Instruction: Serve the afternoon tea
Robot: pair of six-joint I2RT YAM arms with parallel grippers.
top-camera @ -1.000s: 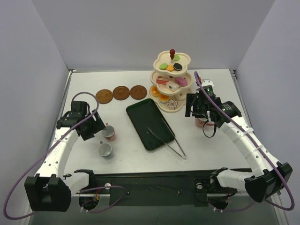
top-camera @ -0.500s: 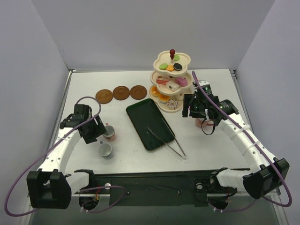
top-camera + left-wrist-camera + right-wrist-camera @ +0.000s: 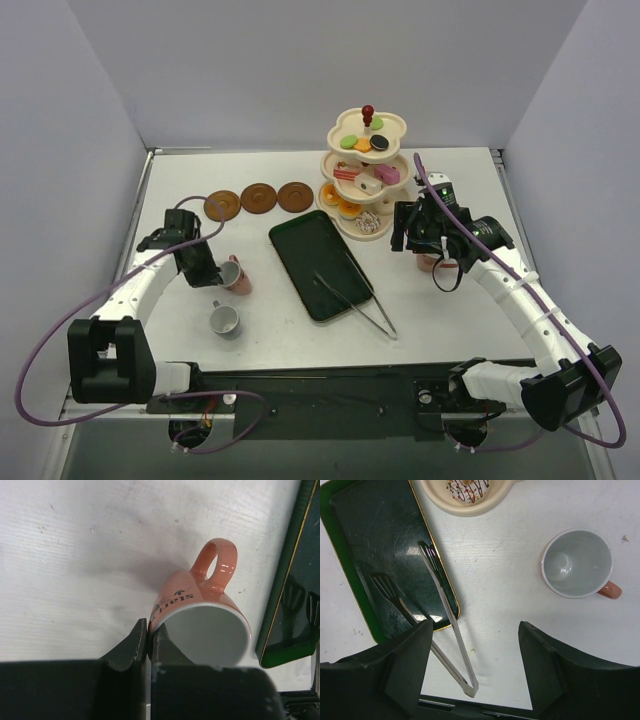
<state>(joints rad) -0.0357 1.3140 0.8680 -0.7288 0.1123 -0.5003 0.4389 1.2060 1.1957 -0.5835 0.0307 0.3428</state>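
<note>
Pinching rim wall of pink cup (image 3: 200, 615), left claw (image 3: 149, 639) is holding it tilted over tabletop (image 3: 75, 555), handle pointing away from fingers, tray (image 3: 305, 250) just beside. Cannot tell whether cup is lifted clear. Grey cup (image 3: 224, 320) is standing near, apart. Right claw (image 3: 475, 635) is hovering, spread wide, second pink cup (image 3: 576, 563) upright below it, near three-tier stand (image 3: 395, 127). Tongs (image 3: 450, 625) are lying partly across tray. Three brown saucers (image 3: 259, 197) are sitting in row by stand.

Cup (image 3: 200, 615) wall between left fingers (image 3: 127, 647), handle beyond, tray (image 3: 295, 580) right. Ahead of right fingers (image 3: 405, 660): second cup (image 3: 576, 563) right, tongs (image 3: 441, 600) across tray edge left, stand (image 3: 470, 509) beyond.
</note>
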